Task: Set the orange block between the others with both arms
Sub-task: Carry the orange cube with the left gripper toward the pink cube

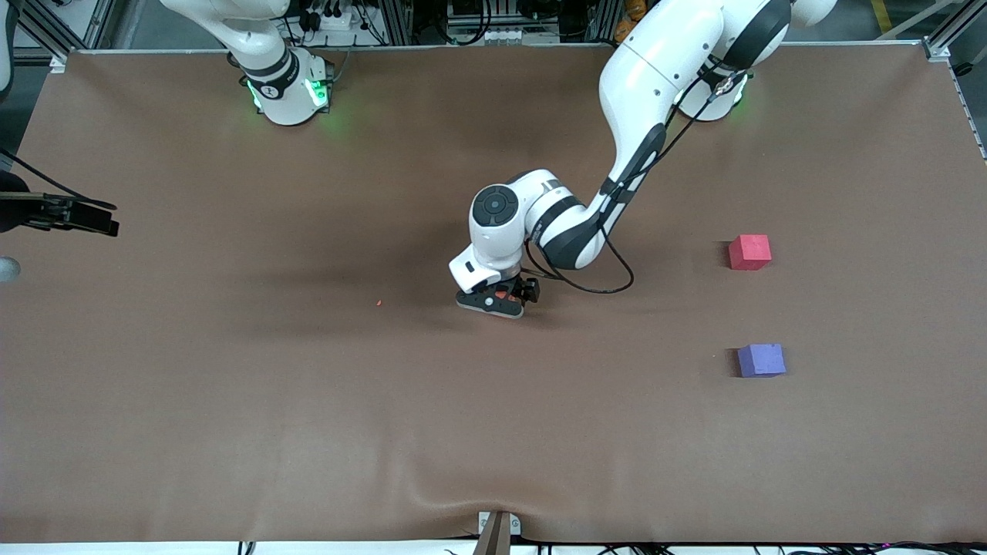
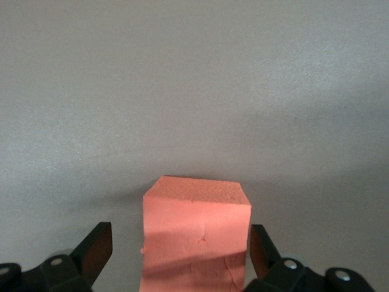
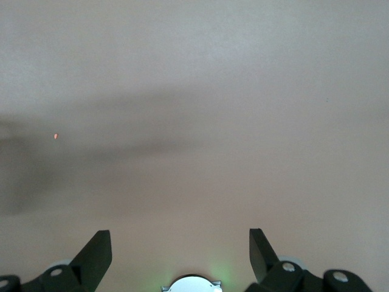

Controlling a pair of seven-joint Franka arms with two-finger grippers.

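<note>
Mid-table, the left gripper (image 1: 500,297) is down around the small bright orange foam cube (image 2: 196,234), fingers spread with a gap on one side, nothing clamped; right gripper (image 3: 180,255), likewise spread and empty, waits above bare brown table (image 1: 231,385); pinkish-red foam cube (image 1: 749,252) and purple foam cube (image 1: 762,360) sit well apart toward the left arm's end.

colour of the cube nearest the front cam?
Purple. The purple cube shows best in the front view, nearer the camera than the pinkish-red cube.

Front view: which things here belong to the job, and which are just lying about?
Job:
- orange block, between the open left gripper's fingers
- red cube
- purple cube
- right gripper, open, waiting

Lying about:
- orange crumb on the table
</note>
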